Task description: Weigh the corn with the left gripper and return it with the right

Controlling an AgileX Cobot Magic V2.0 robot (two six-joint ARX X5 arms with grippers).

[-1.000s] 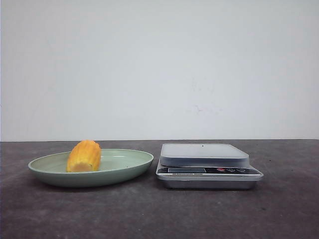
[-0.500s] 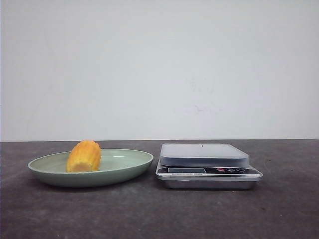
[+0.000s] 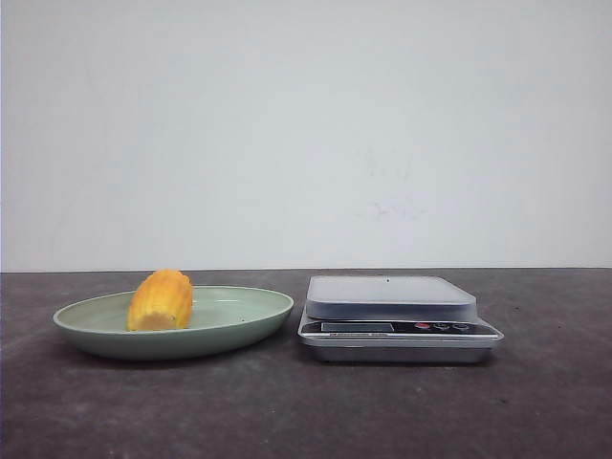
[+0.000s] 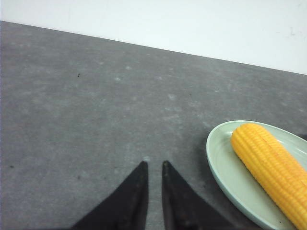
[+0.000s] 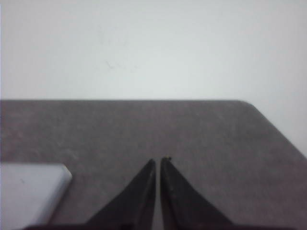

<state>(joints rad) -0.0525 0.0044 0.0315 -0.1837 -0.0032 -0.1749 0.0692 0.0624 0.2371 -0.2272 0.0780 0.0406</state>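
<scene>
- Front view: the corn [image 3: 161, 300] lies on its side in the left half of the green plate [image 3: 239, 325], on the dark table [image 3: 287, 411]. The scale [image 3: 397, 320] stands just right of the plate, nothing on its platform. Neither gripper shows here.
- Left wrist view: the left gripper [image 4: 153, 166] has its fingers nearly together, a thin gap between the tips, holding nothing, over bare table. The corn [image 4: 271, 167] lies in the plate [image 4: 225, 167] off to one side of the fingers, apart from them.
- Right wrist view: the right gripper [image 5: 158, 161] is narrowed to a slit, empty, over the table [image 5: 216, 143]. A corner of the scale [image 5: 29, 191] shows beside it; the corn is out of view.
</scene>
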